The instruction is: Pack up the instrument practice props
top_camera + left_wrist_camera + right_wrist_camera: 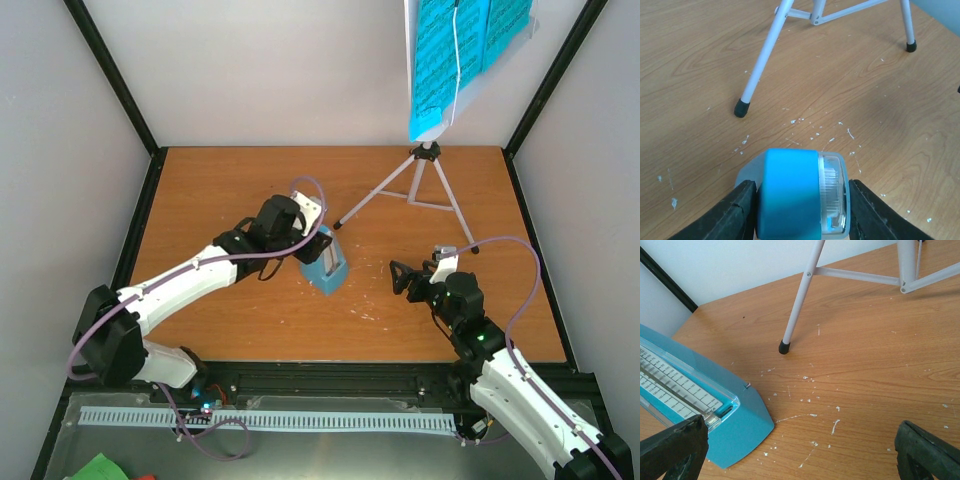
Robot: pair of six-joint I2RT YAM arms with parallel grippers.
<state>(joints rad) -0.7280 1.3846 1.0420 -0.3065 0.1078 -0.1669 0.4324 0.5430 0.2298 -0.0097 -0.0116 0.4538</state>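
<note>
- Orange-brown wood makes up the table point(230, 320) in the top view. The light-blue metronome point(326, 264) sits about midway between the far and near edges, close to the middle of the board.
- The left gripper point(318, 247) reaches in from the left edge and is on the metronome. The right gripper point(407, 280) hangs over the right half, well apart from the metronome, with its jaws spread wide and holding nothing.
- The grey music stand point(420, 182) has its tripod feet planted near the far edge, right of centre. The bright-blue sheet-music pages point(448, 50) sit high on its desk.
- In the left wrist view, the metronome point(790, 195) fills the gap between the two black fingers point(735, 212). One finger lies against each flank, so the jaws are closed on it. Beyond it stands a leg of the stand point(762, 65) with its black foot on the wood.
- In the right wrist view, the fingers point(675, 445) of the right gripper point(800, 440) sit at the two lower corners, far apart, with bare wood between them. The metronome point(735, 422) shows its white scale at the left. I cannot tell whether it stands upright or leans. A leg of the stand point(801, 295) comes down beyond it.
</note>
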